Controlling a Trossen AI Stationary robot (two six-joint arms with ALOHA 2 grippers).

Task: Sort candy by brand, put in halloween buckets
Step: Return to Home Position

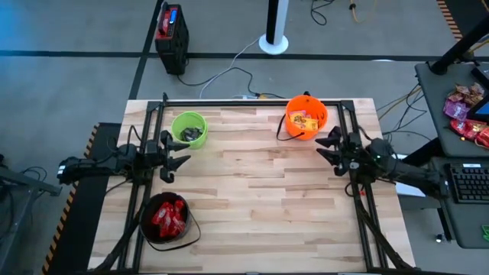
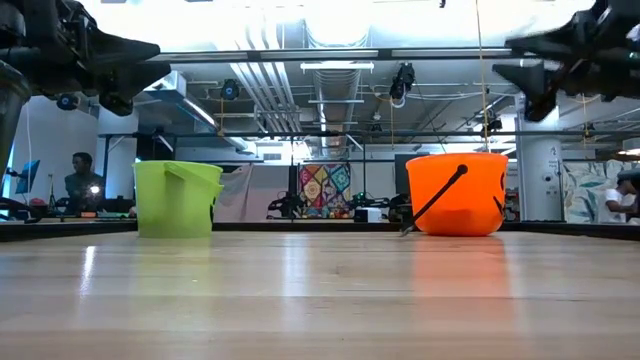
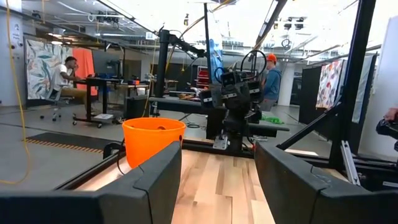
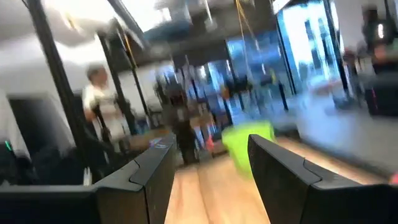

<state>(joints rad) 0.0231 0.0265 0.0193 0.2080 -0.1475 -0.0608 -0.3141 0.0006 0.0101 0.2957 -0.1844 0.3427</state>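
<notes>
Three buckets stand on the wooden table. The lime green bucket [image 1: 189, 129] at the far left holds dark-wrapped candy. Yellow and orange candies fill the orange pumpkin bucket [image 1: 306, 118] at the far right. In the black bucket [image 1: 165, 219], near the left front, lie red candies. No loose candy shows on the table. My left gripper [image 1: 179, 153] hovers open above the table's left side between the green and black buckets. My right gripper [image 1: 327, 146] hovers open just nearside of the orange bucket. Both hold nothing.
The middle of the wooden table [image 1: 260, 191] is bare boards. A black frame rail [image 1: 252, 101] runs along the far edge. A side table [image 1: 466, 114] to the right carries pink-red packets and a keyboard. People sit and stand in the room beyond.
</notes>
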